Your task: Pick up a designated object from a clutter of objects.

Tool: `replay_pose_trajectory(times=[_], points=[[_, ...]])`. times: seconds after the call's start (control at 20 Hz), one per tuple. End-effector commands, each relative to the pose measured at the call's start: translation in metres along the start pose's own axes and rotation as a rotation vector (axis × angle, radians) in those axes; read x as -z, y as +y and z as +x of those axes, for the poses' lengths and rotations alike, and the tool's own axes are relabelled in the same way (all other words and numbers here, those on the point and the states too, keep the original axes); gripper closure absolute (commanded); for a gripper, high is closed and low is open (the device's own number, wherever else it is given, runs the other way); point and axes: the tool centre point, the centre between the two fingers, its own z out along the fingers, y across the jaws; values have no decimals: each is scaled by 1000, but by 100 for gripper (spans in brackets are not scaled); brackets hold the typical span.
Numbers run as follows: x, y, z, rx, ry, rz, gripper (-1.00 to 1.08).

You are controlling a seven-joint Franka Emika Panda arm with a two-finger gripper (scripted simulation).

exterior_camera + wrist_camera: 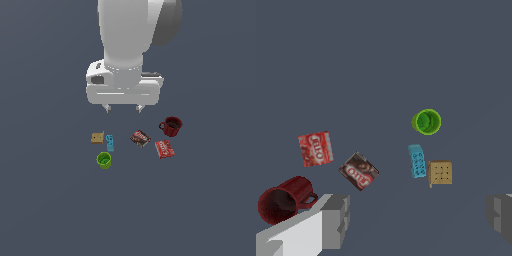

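Pincer (pixel 123 108) hangs wide open above the worktop (pixel 50 200), holding nothing, its two fingertips well apart and clear of every item. In the wrist view its fingers (pixel 336 220) frame the near edge, one on each side.

Two containers stand upright: the mug (pixel 171 126), dark red with a dark, empty-looking inside, and the green cup (pixel 104 160), whose inside also shows only its own colour. In the wrist view the mug (pixel 282 200) tips its mouth toward the camera and nothing shows in it; the cup (pixel 426 121) likewise.

In the exterior view the red box (pixel 164 148) lies flat on the worktop at about 4 o'clock from the pincer, well apart from it. The mug is just beside it at 12 o'clock, and the packet (pixel 140 138) is near it at 10 o'clock. The tan block (pixel 97 138) and the cyan piece (pixel 109 142) touch or nearly touch, at 7 o'clock from the pincer, with the cup just below them.

In the wrist view the box (pixel 315 148) carries white lettering, too blurred to read surely; the packet (pixel 359 171) bears similar white letters.
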Motion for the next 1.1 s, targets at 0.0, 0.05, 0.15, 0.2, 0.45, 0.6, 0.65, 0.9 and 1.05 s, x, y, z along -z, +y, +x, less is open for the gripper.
replay_pose_trajectory(times=[0.0,0.05,0.15,0.2,0.45,0.6,0.65,0.9,1.05], points=[[0,0,0,0,0,0,-92],[0,0,0,1,0,0,-92],[0,-2,-1,11,-1,-1,-92],[0,-4,-1,20,-2,-2,-92],[-1,-16,-4,70,-8,-7,-92],[-1,-17,-4,75,-9,-8,-92],[-1,-16,-4,72,-8,-7,-92],[-7,-21,-2,75,-7,-9,-92],[-16,-28,2,78,-5,-12,-92]])
